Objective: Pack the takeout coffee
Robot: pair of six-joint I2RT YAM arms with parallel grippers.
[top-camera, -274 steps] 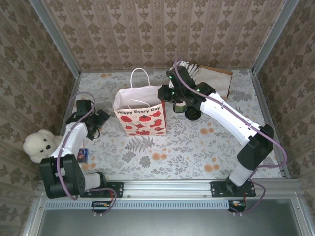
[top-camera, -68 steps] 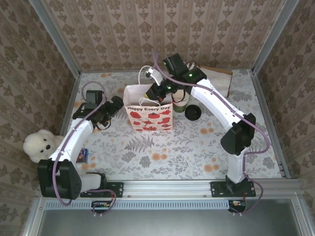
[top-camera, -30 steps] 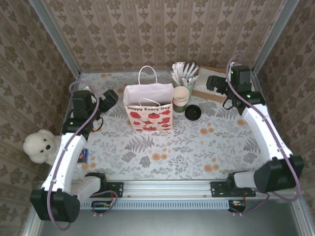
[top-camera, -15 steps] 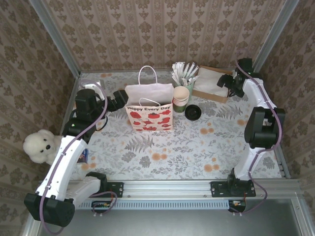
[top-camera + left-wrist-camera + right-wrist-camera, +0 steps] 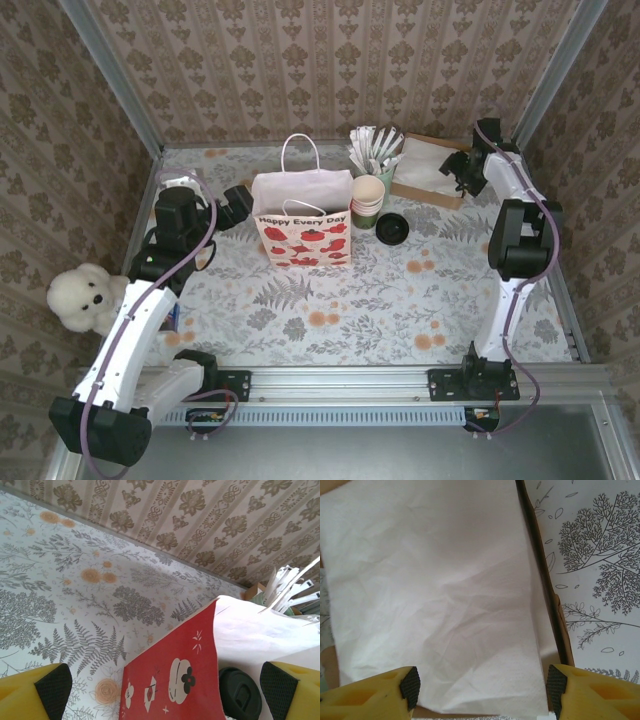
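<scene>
Right pincer [image 5: 482, 685] (jaws apart) over white napkins [image 5: 435, 595]; perhaps touching.

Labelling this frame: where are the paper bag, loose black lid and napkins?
paper bag [image 5: 302, 235], top view, printed front.
loose black lid [image 5: 391, 228], top view, its centre.
napkins [image 5: 435, 595], right wrist view, middle of top sheet.

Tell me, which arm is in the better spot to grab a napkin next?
Right, I think. The right pincer hangs just above the white napkins, jaws apart. The left pincer is across the table, open beside the paper bag with the takeout coffee inside.
</scene>
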